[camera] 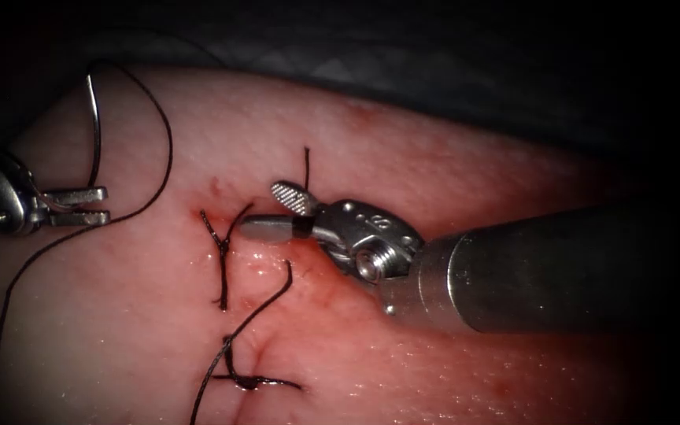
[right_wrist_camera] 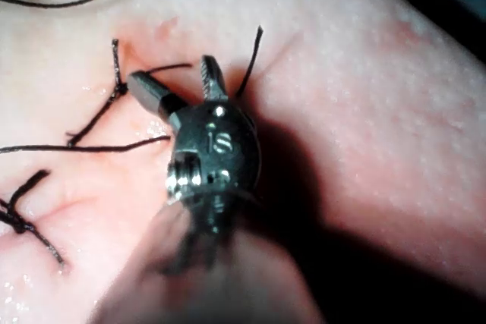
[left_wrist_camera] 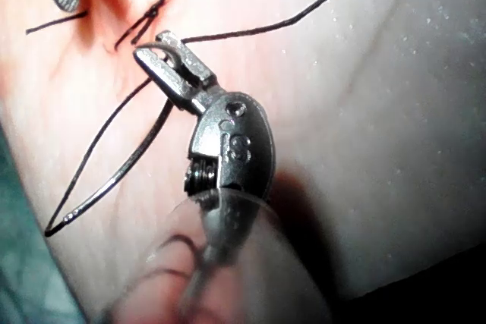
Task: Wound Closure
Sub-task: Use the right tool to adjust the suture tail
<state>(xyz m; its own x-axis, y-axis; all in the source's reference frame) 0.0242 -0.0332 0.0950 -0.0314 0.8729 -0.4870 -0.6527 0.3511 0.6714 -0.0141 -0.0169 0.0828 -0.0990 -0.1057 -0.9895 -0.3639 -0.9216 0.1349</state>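
Wound closure partly done: knotted stitch (camera: 249, 382) low on the cut (camera: 220, 260), upper part unclosed. Left tool (camera: 92, 206) left of the cut, jaws clamped on the curved needle (camera: 94, 130) near its end, clear of the tissue (camera: 450, 157). Right tool (camera: 277, 211), jaws apart, holding nothing, beside a thread (camera: 306, 169) tail.

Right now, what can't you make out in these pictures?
- Needle, outside the tissue, left of the cut: in the endoscope view its gripped end is hidden by the left end effector holding it.
- Thread: endoscope view, the lower strand is cut off by the bottom edge.
- Short thread end: endoscope view, its base is hidden behind the right end effector, open and empty.
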